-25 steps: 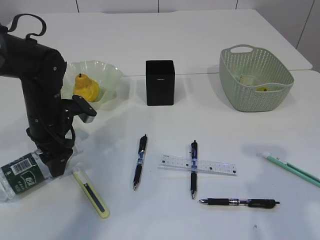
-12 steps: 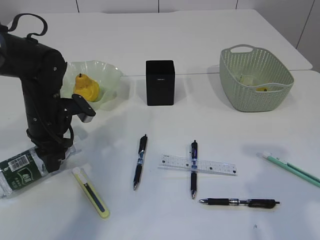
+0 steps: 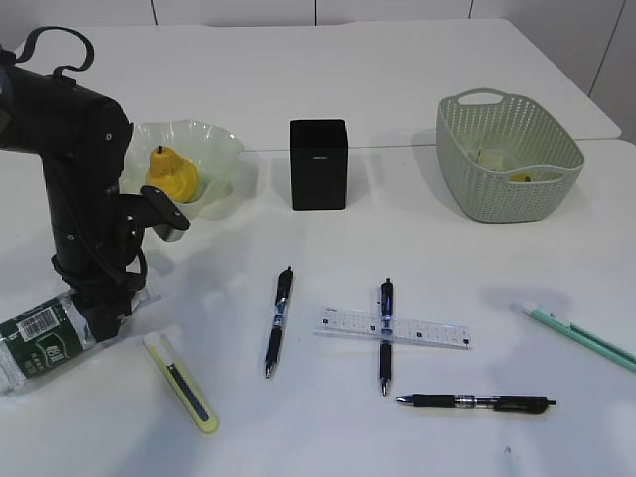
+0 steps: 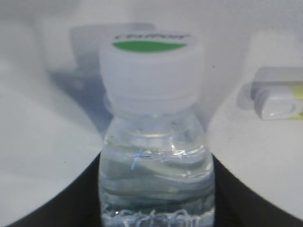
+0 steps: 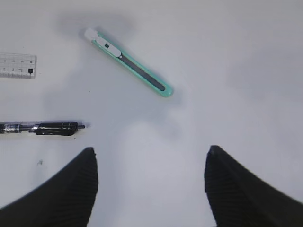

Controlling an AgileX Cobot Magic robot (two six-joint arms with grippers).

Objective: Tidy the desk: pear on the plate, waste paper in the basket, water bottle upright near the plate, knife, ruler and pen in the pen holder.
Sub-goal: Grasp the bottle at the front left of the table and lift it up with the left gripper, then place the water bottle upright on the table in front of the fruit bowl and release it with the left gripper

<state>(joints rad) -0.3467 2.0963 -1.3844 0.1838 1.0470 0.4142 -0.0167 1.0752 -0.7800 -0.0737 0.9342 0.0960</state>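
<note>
Watching the left gripper (image 3: 102,320) here, its fingers are clamped around the water bottle (image 3: 45,338) near the neck, and that bottle is lying on its side at the near left edge of the worktop (image 3: 417,238), well short of the plate (image 3: 221,159). My worry is that it's smooth clear plastic with water sloshing inside, held close to the cap (image 4: 150,66), so when it gets tipped upright the heavy end could swing and slip out, or it could get set down crooked and topple. The yellow knife (image 3: 181,383) sits just beside it, so a roll could knock that too. The right gripper (image 5: 150,187) hangs with its fingers spread over bare worktop near the green knife (image 5: 129,62), holding nothing. The pear (image 3: 171,174) is already on the plate. As for writing: the bottle label is dark green with a barcode and some white characters I can't make out, the cap has a green oval with blurred print, and the black pen holder (image 3: 318,164) has a tiny logo I can't read.
</note>
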